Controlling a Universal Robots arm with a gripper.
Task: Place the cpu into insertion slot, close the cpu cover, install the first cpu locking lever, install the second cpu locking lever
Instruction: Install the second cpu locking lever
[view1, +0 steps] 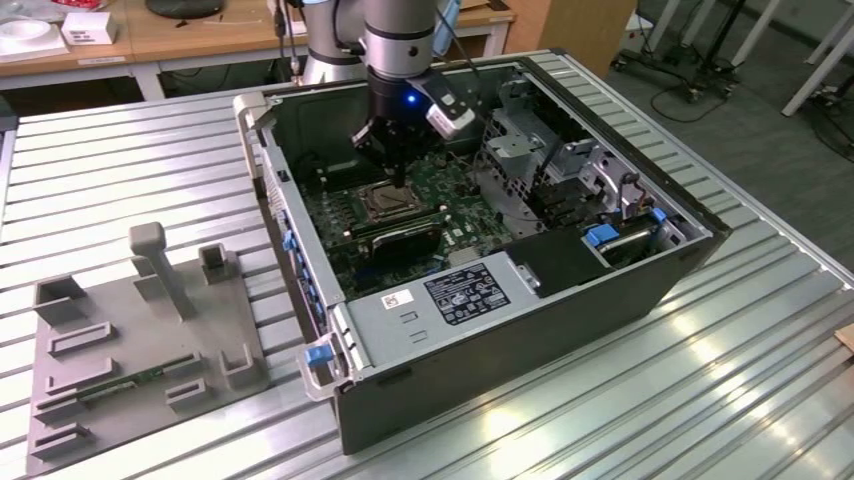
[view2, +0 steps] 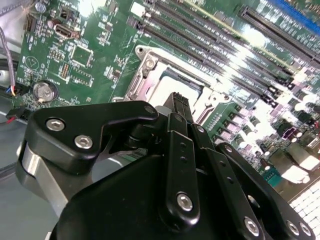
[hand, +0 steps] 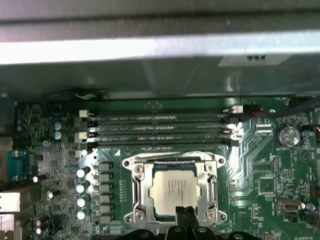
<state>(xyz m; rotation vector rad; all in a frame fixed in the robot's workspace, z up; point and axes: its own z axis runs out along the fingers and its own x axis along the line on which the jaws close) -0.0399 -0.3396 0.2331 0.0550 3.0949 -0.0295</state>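
One arm reaches down into the open computer case (view1: 534, 300), and its gripper (view1: 395, 172) hangs just above the insertion slot (view1: 388, 203) on the green motherboard (view1: 461, 215). Much of the socket is hidden in the second wrist view by the black linkage of the gripper (view2: 178, 102), whose fingertips sit pressed together with nothing between them; in the first wrist view the same tips (hand: 185, 216) cut off one edge of the cpu (hand: 174, 190).

That pale, flat square chip lies seated in the insertion slot (hand: 172, 189), and the cpu cover (hand: 172, 162), a silvery frame with a cut-out centre, lies flat around it. How the thin locking levers beside the frame stand is hard to make out.

Near the socket run four long dark memory slots (hand: 160, 127), a row of small round capacitors (hand: 80, 187) and a coin cell (hand: 288, 135). Right beside the case, on the ribbed metal table (view1: 120, 170), stands a grey fixture plate (view1: 127, 350) with upright blocks.
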